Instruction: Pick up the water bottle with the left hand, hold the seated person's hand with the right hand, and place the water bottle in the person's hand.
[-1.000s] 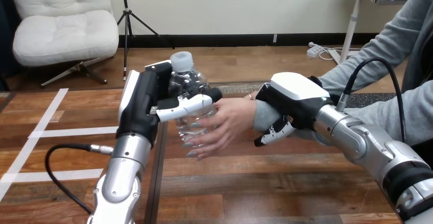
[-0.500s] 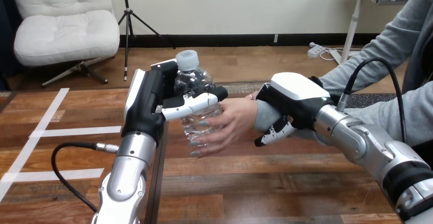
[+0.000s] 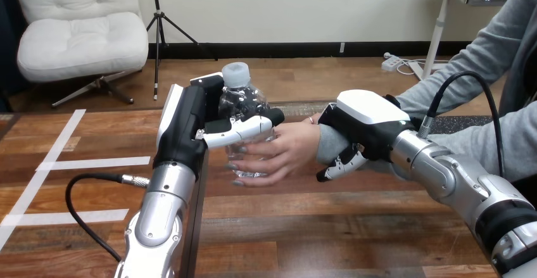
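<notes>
Bottle mid-frame, gripped by left robot hand, person's hand cupping it; right robot hand seemingly clasps wrist. Early release risks drop.

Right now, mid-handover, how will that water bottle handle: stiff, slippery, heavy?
The water bottle is clear plastic, so its wall probably gives under a squeeze. Smooth sides may slip; the left hand and the person's hand both wrap it, which should help. Weight unclear: I cannot tell how full it is.
</notes>
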`<state>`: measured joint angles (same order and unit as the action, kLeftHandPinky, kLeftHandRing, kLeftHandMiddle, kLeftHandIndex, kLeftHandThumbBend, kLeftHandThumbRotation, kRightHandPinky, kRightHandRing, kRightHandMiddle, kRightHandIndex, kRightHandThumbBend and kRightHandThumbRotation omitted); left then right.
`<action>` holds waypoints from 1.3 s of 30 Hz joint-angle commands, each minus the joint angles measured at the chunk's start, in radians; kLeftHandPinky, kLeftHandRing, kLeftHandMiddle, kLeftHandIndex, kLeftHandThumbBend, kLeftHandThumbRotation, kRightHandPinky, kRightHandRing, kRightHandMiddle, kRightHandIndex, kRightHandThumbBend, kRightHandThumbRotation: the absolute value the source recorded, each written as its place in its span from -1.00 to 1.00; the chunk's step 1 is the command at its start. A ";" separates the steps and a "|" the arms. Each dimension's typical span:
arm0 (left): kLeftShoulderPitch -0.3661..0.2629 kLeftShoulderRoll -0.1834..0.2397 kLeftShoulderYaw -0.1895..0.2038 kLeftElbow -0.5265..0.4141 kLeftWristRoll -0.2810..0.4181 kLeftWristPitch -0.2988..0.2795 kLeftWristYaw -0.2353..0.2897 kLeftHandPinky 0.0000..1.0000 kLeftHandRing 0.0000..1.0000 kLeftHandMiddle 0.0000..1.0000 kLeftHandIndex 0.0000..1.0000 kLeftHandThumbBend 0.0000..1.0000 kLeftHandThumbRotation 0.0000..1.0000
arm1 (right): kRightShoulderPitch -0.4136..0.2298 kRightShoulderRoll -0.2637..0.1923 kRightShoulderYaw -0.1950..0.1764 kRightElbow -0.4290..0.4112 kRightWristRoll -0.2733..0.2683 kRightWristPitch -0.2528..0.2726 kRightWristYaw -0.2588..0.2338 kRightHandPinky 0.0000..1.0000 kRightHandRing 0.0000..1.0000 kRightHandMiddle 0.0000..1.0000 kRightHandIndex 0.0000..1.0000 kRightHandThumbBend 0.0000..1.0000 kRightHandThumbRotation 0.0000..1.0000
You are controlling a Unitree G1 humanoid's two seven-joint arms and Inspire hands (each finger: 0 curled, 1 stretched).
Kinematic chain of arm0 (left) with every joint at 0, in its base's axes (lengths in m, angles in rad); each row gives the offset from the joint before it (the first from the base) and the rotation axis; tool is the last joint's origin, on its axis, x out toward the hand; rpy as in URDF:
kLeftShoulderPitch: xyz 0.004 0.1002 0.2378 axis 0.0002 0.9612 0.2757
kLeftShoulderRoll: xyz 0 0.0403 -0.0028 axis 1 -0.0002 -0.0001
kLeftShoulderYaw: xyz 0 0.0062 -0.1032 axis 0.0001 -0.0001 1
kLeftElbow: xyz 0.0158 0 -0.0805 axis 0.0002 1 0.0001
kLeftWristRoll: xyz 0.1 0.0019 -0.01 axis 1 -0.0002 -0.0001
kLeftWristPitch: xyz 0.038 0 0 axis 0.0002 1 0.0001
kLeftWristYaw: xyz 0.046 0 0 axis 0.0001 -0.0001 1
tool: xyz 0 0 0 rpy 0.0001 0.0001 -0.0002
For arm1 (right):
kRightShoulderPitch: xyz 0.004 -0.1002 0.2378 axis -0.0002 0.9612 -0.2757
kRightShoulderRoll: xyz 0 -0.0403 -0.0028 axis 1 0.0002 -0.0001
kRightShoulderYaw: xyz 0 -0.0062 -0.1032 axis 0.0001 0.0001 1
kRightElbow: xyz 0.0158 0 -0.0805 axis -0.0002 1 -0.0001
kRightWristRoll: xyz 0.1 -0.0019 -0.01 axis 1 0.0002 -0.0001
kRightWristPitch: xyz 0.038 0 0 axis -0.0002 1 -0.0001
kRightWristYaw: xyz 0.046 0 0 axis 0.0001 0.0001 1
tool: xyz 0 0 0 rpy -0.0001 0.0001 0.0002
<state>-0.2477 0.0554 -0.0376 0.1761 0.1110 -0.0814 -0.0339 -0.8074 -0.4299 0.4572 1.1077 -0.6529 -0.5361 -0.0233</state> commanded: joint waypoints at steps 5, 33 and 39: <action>-0.096 -0.016 -0.026 0.018 0.004 -0.059 -0.005 -0.41 -0.31 -0.23 -0.22 0.34 -1.00 | -0.108 0.003 -0.029 -0.062 0.021 -0.014 -0.015 -0.70 -0.60 -0.48 -0.47 0.40 -1.00; -0.088 -0.028 -0.022 0.041 -0.024 -0.059 -0.053 -0.39 -0.31 -0.23 -0.22 0.29 -1.00 | -0.101 -0.007 -0.030 -0.069 0.022 -0.013 -0.010 -0.70 -0.61 -0.48 -0.47 0.38 -1.00; -0.086 -0.025 -0.022 0.046 -0.024 -0.070 -0.056 -0.40 -0.32 -0.24 -0.22 0.28 -1.00 | -0.099 -0.010 -0.028 -0.074 0.018 -0.009 -0.011 -0.70 -0.60 -0.47 -0.46 0.38 -1.00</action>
<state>-0.2594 0.0478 -0.0374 0.2199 0.1011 -0.1174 -0.0740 -0.8073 -0.4372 0.4572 1.1077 -0.6529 -0.5337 -0.0227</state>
